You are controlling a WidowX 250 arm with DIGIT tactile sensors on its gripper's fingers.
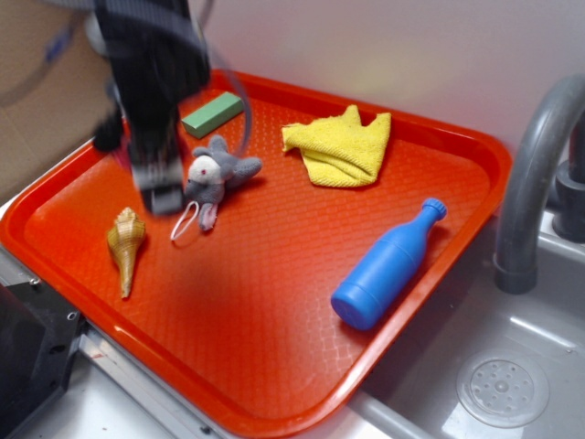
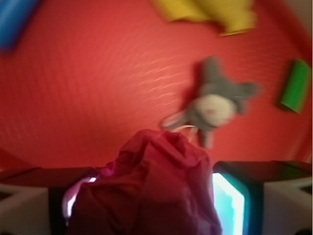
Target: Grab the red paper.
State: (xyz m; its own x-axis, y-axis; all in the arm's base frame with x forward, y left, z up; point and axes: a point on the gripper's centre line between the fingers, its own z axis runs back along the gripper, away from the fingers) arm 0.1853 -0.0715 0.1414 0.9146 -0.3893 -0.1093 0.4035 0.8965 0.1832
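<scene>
In the wrist view the red paper (image 2: 156, 186) is a dark crimson crumpled ball that fills the gap between my two fingers. My gripper (image 2: 149, 196) is shut on it, and both pads (image 2: 228, 200) press against its sides. The tray floor lies well below the paper. In the exterior view the blurred black gripper (image 1: 163, 187) hangs over the left part of the orange-red tray (image 1: 274, 302), just left of the grey plush toy (image 1: 218, 174). There the arm hides the paper.
On the tray lie a yellow cloth (image 1: 340, 148) at the back, a green block (image 1: 212, 113) at the back left, a blue bottle (image 1: 388, 265) at the right and a tan shell (image 1: 125, 245) at the front left. A sink and grey faucet (image 1: 535, 174) stand to the right.
</scene>
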